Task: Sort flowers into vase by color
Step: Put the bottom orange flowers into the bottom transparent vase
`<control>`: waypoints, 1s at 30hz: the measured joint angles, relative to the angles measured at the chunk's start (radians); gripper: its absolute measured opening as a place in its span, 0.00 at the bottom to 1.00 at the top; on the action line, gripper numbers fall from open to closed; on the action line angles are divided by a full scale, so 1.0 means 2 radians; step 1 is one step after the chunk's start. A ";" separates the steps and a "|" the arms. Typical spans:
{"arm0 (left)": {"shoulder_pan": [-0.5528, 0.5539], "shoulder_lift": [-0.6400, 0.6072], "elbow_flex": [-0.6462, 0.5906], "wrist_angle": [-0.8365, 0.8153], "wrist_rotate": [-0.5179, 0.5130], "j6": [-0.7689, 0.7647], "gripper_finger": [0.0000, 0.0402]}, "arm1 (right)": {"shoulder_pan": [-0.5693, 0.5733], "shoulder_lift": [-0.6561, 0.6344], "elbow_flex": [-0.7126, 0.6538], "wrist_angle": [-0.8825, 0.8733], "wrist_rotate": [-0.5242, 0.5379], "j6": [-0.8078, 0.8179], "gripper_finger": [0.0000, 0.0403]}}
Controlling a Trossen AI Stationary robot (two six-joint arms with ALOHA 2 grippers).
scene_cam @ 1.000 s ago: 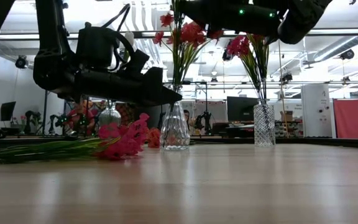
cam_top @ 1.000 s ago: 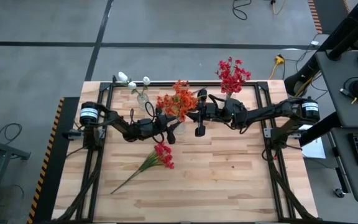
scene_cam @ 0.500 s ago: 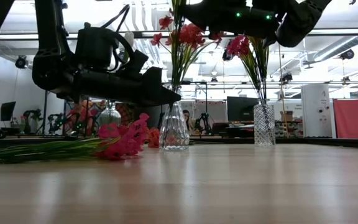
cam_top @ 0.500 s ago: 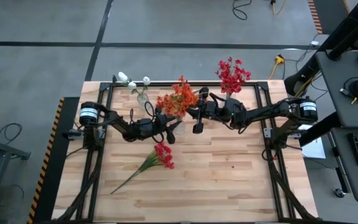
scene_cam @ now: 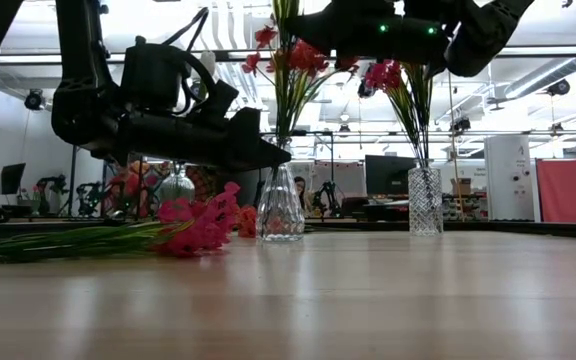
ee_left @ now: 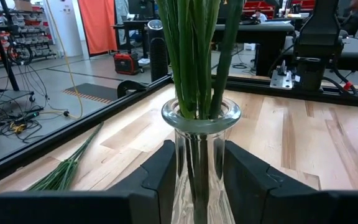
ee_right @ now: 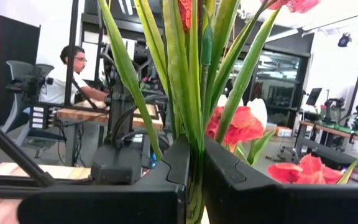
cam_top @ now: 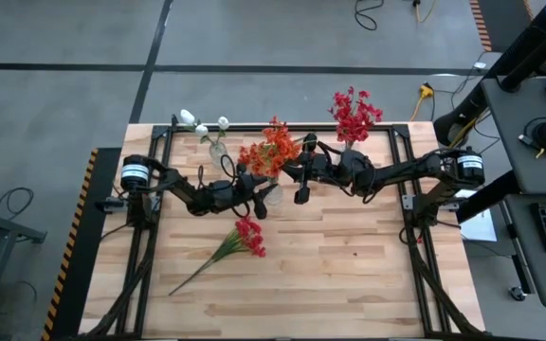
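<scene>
Orange flowers (cam_top: 270, 152) upright in a clear glass vase (scene_cam: 282, 205) at the counter's (cam_top: 349, 265) far middle, stems pinched high by the right end effector (ee_right: 196, 163), vase body clasped between the left end effector's (ee_left: 194, 168) fingers. Red flowers (cam_top: 353, 116) standing in a second vase (scene_cam: 424, 200) nearby, white flowers (cam_top: 202, 128) in a third. One red spray (cam_top: 226, 248) lying flat on the counter, apart from both arms.

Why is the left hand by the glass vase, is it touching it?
Touching. Left wrist view: the left hand has both fingers pressed against the glass vase.
</scene>
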 joint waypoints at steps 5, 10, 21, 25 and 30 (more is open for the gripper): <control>0.000 0.000 0.000 0.000 0.000 0.000 0.24 | 0.000 0.000 -0.001 -0.012 0.002 0.006 0.04; 0.000 0.000 0.000 -0.001 0.000 0.000 0.24 | 0.000 0.000 -0.004 -0.021 0.012 0.006 0.04; 0.000 0.000 0.000 -0.001 0.000 0.000 0.24 | 0.000 0.000 -0.005 -0.069 0.013 0.009 0.04; 0.000 0.000 0.000 0.000 0.000 0.000 0.24 | 0.000 0.000 -0.005 -0.086 0.013 0.009 0.04; 0.000 0.000 0.000 0.001 0.000 0.000 0.24 | 0.000 0.000 -0.005 -0.110 0.013 0.009 0.04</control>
